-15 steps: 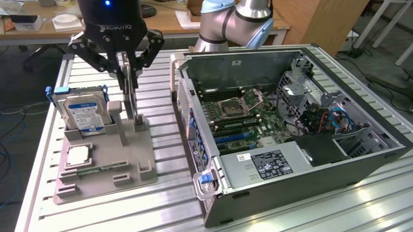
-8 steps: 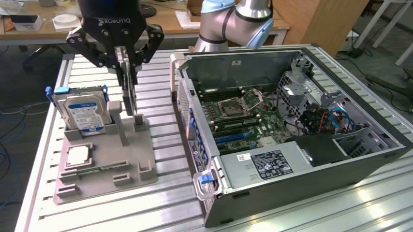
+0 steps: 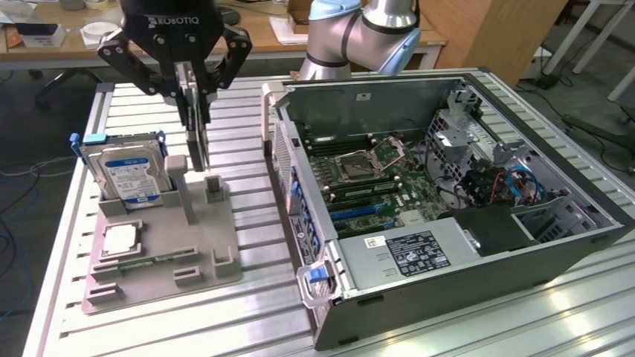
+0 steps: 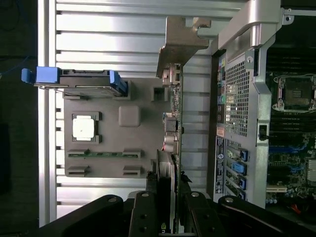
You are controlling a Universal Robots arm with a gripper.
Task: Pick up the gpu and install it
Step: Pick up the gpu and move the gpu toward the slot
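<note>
- The gripper point(image 3: 195, 104) hangs over the far end of the grey holder point(image 3: 198, 249), its two fingers point(image 4: 146, 217) clamped on the gpu point(image 3: 199, 149) — one on each flat face.
- The gpu stands on edge, thin side up. Its lower edge sits right at the upright slot post point(image 3: 214, 187) of the holder; I cannot tell whether it is clear of the post.
- From the wrist view, the card's silvery bracket point(image 4: 180, 37) juts out at the end away from the fingers.
- A narrow strip of bare table separates the gpu from the near wall of the open computer case point(image 3: 476, 260), which lies to the exterior view's right.
- To the exterior view's left, just beside the card, a hard drive point(image 3: 127, 175) stands upright in the holder.
- A processor point(image 3: 121, 239) lies flat and a memory stick point(image 3: 149, 260) stands on its long edge on the holder's nearer part.
- Everything rests on a slatted metal table point(image 3: 248, 320) — a cluttered wooden desk point(image 3: 59, 48) runs behind it.
</note>
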